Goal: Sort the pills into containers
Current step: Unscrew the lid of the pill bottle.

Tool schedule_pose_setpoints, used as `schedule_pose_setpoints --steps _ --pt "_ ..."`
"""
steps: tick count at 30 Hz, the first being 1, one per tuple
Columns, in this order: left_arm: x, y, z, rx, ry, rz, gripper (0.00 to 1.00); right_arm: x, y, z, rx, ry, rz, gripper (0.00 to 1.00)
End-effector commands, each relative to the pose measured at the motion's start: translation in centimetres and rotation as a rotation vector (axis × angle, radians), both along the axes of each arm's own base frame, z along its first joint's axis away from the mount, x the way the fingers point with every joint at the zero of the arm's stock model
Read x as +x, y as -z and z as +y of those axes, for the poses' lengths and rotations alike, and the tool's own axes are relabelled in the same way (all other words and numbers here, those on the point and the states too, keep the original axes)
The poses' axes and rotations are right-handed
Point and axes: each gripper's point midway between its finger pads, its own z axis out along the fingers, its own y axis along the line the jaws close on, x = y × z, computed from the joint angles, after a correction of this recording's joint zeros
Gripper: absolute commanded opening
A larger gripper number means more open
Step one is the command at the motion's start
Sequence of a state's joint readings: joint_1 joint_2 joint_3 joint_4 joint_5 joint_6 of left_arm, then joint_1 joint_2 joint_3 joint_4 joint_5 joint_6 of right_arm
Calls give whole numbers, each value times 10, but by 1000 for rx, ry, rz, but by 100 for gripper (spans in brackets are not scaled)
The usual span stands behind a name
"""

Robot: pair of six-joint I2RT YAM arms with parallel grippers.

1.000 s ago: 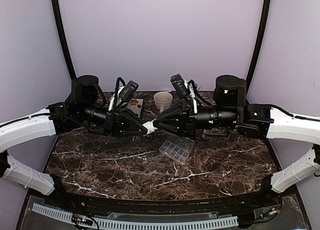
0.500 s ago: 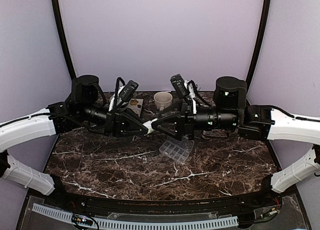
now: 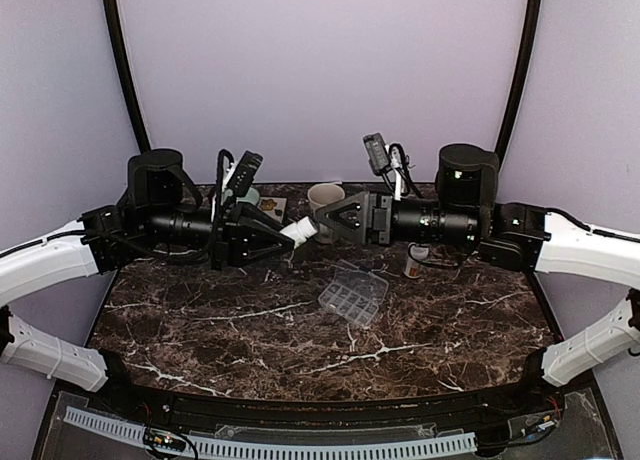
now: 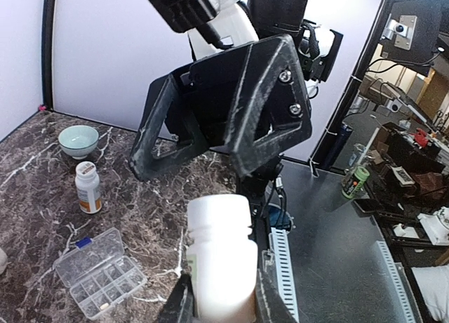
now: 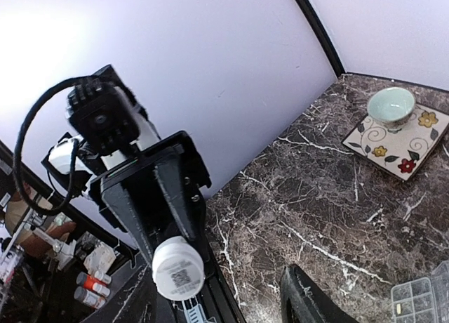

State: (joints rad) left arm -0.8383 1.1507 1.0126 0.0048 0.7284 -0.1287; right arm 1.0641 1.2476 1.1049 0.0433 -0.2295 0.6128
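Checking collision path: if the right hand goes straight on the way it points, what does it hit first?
The white bottle held in the left hand, close ahead of the open right hand. Depth is hard to judge, but they look lined up.

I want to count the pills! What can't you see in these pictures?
- Inside the white bottle: its solid walls hide any pills, in every view.
- Inside the organizer tray: too small from the top; the right wrist view cuts it off at the corner.
- Inside the mug: small and partly behind the right gripper, top view.
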Motion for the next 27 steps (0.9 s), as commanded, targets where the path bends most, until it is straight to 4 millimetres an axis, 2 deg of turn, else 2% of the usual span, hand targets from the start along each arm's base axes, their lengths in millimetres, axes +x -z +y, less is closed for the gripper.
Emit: schedule_pose_setpoints --steps 1,7,8,10,27 --pt "7 5 3 31 -78 -108 0 10 2 5 22 31 144 60" --pt "13 20 0 84 -105 -141 0 9 6 11 25 12 192 58" --pt "14 22 0 90 -110 -144 0 9 -4 12 41 8 188 58" --pt "17 24 0 98 -122 -154 0 8 -6 13 44 3 193 57" --pt "23 30 -4 114 -135 -182 0 6 16 22 -2 -21 253 53"
